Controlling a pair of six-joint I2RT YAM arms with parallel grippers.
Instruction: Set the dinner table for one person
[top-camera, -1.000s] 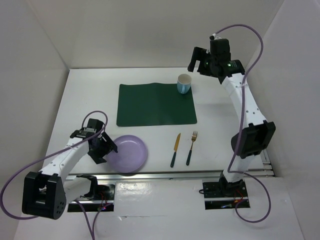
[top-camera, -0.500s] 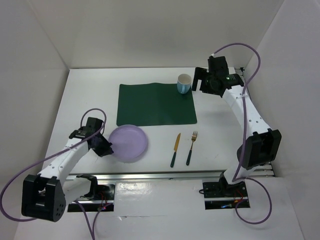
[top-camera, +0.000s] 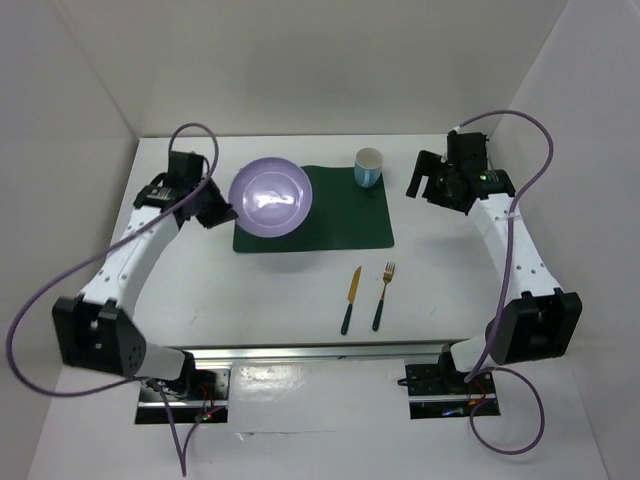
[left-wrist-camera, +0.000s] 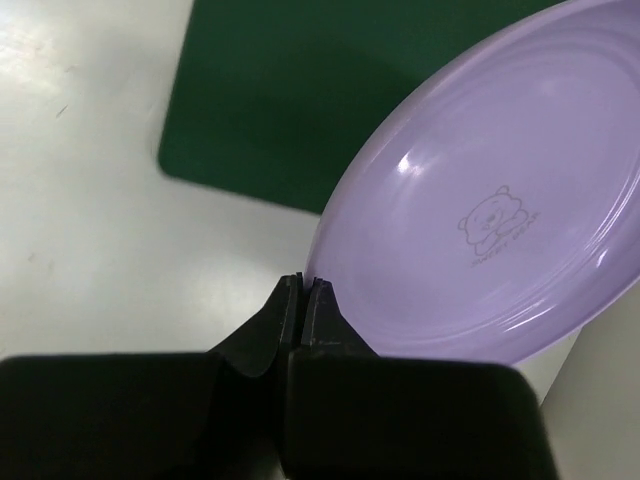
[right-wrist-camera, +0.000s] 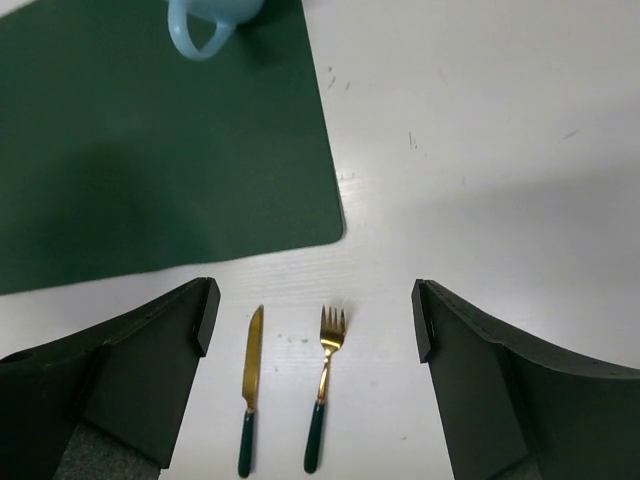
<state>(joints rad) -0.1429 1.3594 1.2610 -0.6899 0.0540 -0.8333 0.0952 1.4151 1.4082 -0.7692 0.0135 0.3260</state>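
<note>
The left gripper (left-wrist-camera: 308, 290) is pinching the rim of the purple plate (top-camera: 270, 196), holding it tilted over the green mat (top-camera: 340, 215). The right gripper (right-wrist-camera: 312, 295) is hanging open above the white table (top-camera: 300, 285).

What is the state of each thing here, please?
purple plate: tilted, gripped at rim, above placemat's left part
left gripper: shut on the plate
right gripper: open, empty
green placemat: flat on table
blue mug: upright, at placemat's far right corner
knife, fork: lying parallel on table
</note>
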